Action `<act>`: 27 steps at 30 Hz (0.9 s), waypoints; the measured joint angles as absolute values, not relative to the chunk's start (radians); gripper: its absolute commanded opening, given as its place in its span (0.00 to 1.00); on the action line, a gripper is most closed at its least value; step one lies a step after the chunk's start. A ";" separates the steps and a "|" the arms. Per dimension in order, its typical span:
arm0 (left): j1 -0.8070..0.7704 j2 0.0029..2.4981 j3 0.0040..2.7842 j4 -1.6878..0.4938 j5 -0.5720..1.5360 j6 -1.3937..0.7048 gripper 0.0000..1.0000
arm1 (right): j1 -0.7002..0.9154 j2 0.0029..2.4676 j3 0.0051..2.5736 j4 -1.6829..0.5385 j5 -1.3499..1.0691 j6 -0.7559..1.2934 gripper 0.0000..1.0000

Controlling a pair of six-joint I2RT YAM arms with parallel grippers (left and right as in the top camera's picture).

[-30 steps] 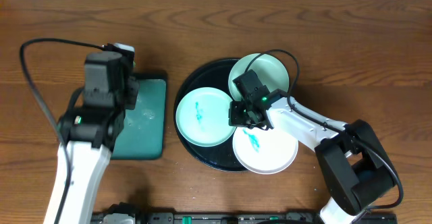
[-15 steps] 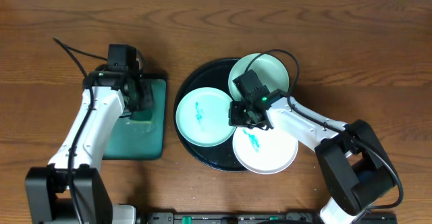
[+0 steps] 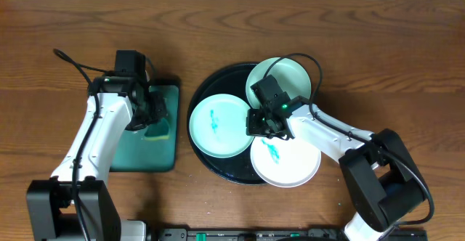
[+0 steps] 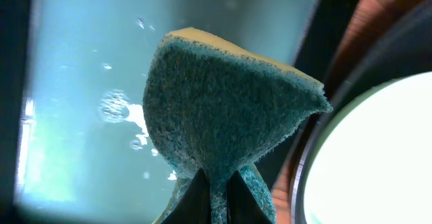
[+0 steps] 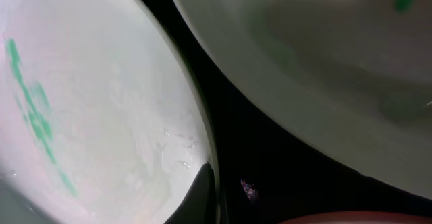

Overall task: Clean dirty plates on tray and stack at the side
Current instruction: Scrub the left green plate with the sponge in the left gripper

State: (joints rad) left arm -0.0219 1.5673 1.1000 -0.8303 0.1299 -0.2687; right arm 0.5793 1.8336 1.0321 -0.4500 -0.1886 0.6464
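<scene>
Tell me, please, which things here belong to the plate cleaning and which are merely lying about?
Job: plates, mint, mint, white; black tray; sponge in left hand; green tray under it.
Lying about: black bar at the front edge of the table.

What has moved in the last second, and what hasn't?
The left gripper came down from high above the dark green tray and shifted toward its right side. Its jaws are shut on a sponge. The right gripper, the three plates and the black tray stayed put.
</scene>
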 measured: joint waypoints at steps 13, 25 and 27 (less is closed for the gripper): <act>-0.266 1.575 1.129 -0.756 0.229 -0.311 0.07 | 0.579 1.834 1.032 -0.449 -0.189 0.646 0.01; -0.351 1.836 1.142 -0.649 0.251 -0.368 0.07 | 0.579 1.834 1.032 -0.451 -0.190 0.646 0.01; -0.351 1.853 1.158 -0.657 0.260 -0.370 0.07 | 0.579 1.833 1.032 -0.452 -0.189 0.646 0.01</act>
State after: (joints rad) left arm -0.3508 1.8530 1.1580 -0.6571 0.2600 -0.3702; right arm 0.5793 1.8332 1.0325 -0.4522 -0.1894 0.6464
